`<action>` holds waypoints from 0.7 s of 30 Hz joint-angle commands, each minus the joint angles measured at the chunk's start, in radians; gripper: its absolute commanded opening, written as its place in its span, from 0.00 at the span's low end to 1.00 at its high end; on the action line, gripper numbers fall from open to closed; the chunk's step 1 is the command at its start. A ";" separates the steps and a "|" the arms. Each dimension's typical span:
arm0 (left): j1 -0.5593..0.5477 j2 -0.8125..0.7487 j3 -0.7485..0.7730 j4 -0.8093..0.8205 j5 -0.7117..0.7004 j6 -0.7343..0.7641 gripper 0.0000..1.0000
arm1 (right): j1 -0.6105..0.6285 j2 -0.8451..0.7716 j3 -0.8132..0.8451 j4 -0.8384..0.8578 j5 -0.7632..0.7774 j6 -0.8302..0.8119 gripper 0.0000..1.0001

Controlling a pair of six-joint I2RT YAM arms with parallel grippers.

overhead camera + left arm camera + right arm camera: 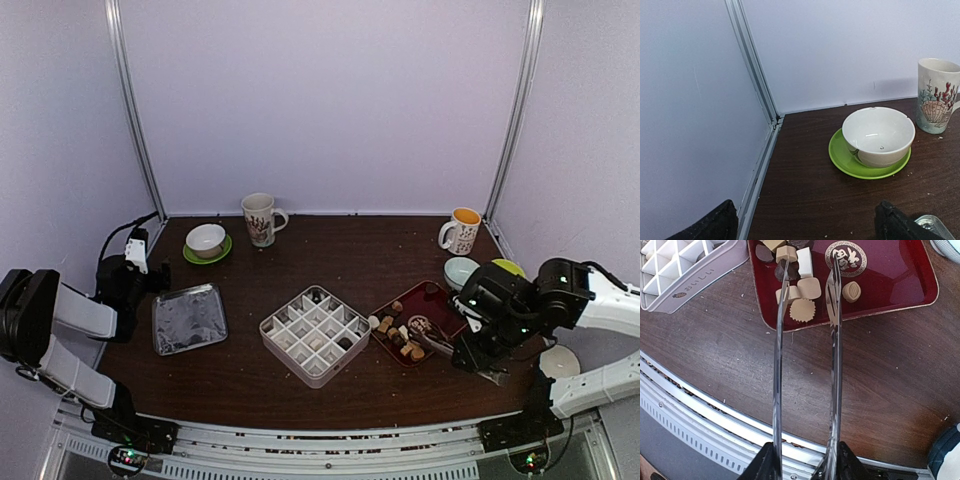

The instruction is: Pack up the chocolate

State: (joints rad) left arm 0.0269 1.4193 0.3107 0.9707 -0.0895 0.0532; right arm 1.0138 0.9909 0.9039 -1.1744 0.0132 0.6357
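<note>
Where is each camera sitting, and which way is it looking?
Top: above and behind the arms, looking down on the table; left arm and right arm show.
Left wrist: low over the table, facing the back-left corner, bowl and mug; tips of the open left end effector show.
Right wrist: looks down along the tongs in the right end effector to the red tray of chocolate.
Shared: top and right wrist both see red tray, tongs and chocolate.
</note>
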 commanded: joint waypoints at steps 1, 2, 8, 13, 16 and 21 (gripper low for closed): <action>0.008 0.006 0.022 0.038 0.000 -0.010 0.98 | -0.012 -0.027 -0.040 0.043 -0.029 0.007 0.39; 0.008 0.006 0.022 0.039 0.000 -0.010 0.98 | -0.015 -0.029 -0.045 0.049 -0.037 0.007 0.39; 0.008 0.006 0.022 0.039 0.000 -0.010 0.98 | -0.052 -0.041 -0.049 0.039 -0.070 -0.013 0.39; 0.008 0.006 0.022 0.039 0.000 -0.010 0.98 | -0.069 -0.027 -0.024 0.022 -0.068 -0.034 0.39; 0.008 0.006 0.022 0.039 0.000 -0.010 0.98 | -0.073 -0.012 -0.006 0.022 -0.066 -0.040 0.39; 0.008 0.006 0.022 0.038 -0.001 -0.010 0.98 | -0.085 -0.019 0.001 0.027 -0.044 -0.040 0.39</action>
State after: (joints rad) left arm 0.0269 1.4193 0.3107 0.9707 -0.0895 0.0532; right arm 0.9432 0.9825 0.8776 -1.1522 -0.0517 0.6048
